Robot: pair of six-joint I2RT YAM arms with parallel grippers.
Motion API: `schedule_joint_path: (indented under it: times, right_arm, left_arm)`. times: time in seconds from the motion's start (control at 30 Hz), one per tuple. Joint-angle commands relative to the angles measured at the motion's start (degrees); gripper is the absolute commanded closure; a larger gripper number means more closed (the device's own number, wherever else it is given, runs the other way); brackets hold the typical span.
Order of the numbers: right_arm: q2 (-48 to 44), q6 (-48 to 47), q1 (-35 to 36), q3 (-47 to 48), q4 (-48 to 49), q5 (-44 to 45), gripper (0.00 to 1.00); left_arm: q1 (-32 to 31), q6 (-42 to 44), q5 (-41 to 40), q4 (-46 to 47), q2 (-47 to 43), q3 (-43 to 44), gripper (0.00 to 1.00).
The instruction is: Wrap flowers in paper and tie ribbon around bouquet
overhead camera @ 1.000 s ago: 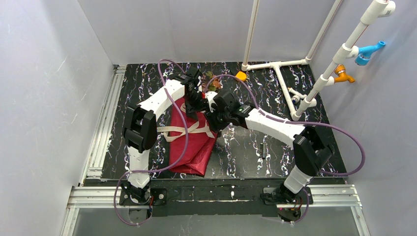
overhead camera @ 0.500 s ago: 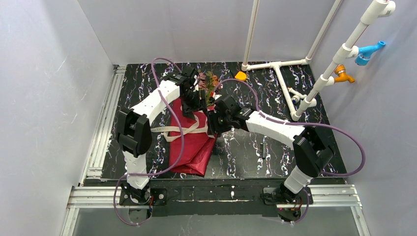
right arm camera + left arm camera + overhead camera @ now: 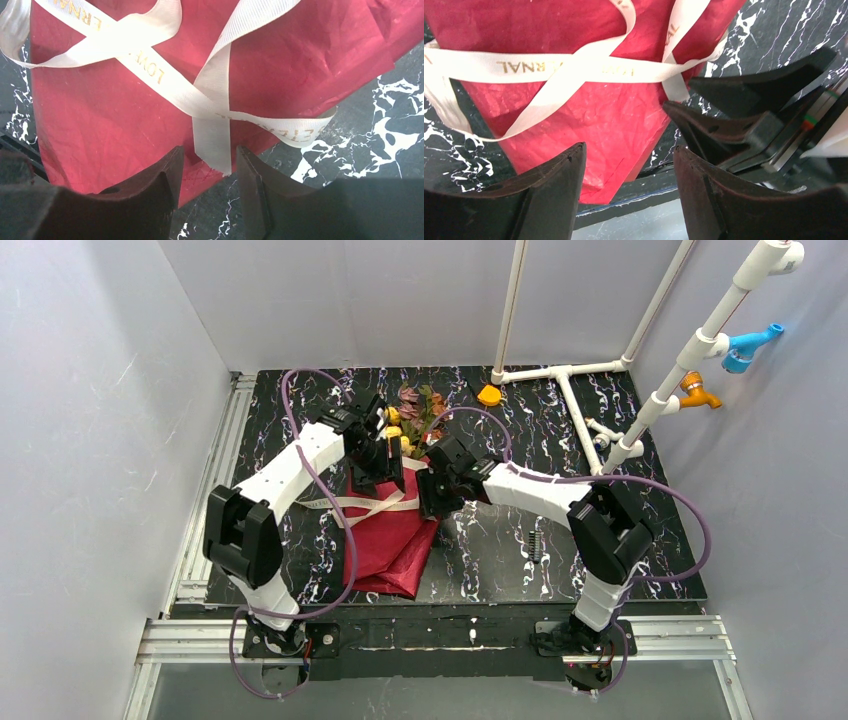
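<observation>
The bouquet lies on the black marbled table: a red paper point(image 3: 392, 540) cone whose wide end points to the back, with the yellow and pink-brown flowers point(image 3: 413, 408) sticking out. The cream ribbon point(image 3: 352, 504) crosses over the cone in loose loops. My left gripper point(image 3: 384, 462) hovers open above the cone's upper part, and in the left wrist view point(image 3: 629, 149) paper, ribbon and table lie below it. My right gripper point(image 3: 431, 497) is at the cone's right edge. It is open point(image 3: 209, 150), and a loose ribbon point(image 3: 212, 142) end hangs between its tips without touching them.
An orange cap point(image 3: 489, 394) lies at the back beside a white pipe frame point(image 3: 572, 400). A small dark comb-like piece point(image 3: 537, 543) rests right of the cone. Aluminium rails point(image 3: 208, 510) run along the table's left edge.
My left arm has swung left, uncovering the flowers. My right gripper has shifted slightly left along the cone's edge and its jaws have narrowed a little around the ribbon end.
</observation>
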Motion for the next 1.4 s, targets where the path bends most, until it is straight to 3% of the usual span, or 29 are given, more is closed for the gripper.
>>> schedule_joint_path:
  times: [0.0, 0.23, 0.57, 0.7, 0.83, 0.87, 1.0, 1.1, 1.27, 1.37]
  right_arm:
    - [1.1, 0.5, 0.2, 3.0, 1.2, 1.2, 0.5]
    - [2.9, -0.1, 0.3, 3.5, 0.4, 1.6, 0.54]
    - [2.5, -2.1, 0.3, 4.5, -2.4, 2.4, 0.79]
    - [2.3, -2.8, 0.2, 4.4, -3.3, 2.4, 0.97]
    - [1.7, -2.8, 0.2, 3.9, -3.4, 2.4, 0.99]
    - [1.4, -2.7, 0.2, 3.8, -3.4, 2.4, 0.98]
    - [-0.8, -0.9, 0.3, 4.1, -2.5, 1.4, 0.74]
    - [-1.2, 0.5, 0.3, 6.1, -4.6, 2.4, 0.68]
    - [-0.8, 2.8, 1.1, 8.3, -7.0, 5.0, 0.51]
    - [-0.2, 3.7, 2.2, 9.2, -8.0, 7.1, 0.49]
  left_arm:
    - [0.4, 1.0, -1.8, 0.4, -6.1, -4.0, 0.37]
    - [0.4, 1.5, -2.8, 0.8, -10.0, -8.7, 0.37]
    - [1.0, 2.2, -4.0, 0.9, -11.7, -11.5, 0.37]
    - [1.6, 2.2, -4.1, 0.9, -11.8, -11.8, 0.37]
    - [2.2, 2.3, -4.1, 0.8, -12.2, -12.2, 0.37]
    - [2.3, 2.3, -4.1, 0.9, -12.4, -12.3, 0.37]
    - [2.6, 2.3, -4.4, 0.9, -13.4, -13.1, 0.37]
    - [2.6, 2.2, -4.4, 0.8, -13.7, -13.5, 0.37]
    - [2.7, 3.1, -4.3, 0.8, -14.9, -14.0, 0.37]
    - [3.0, 4.5, -5.2, 0.2, -16.3, -14.4, 0.37]
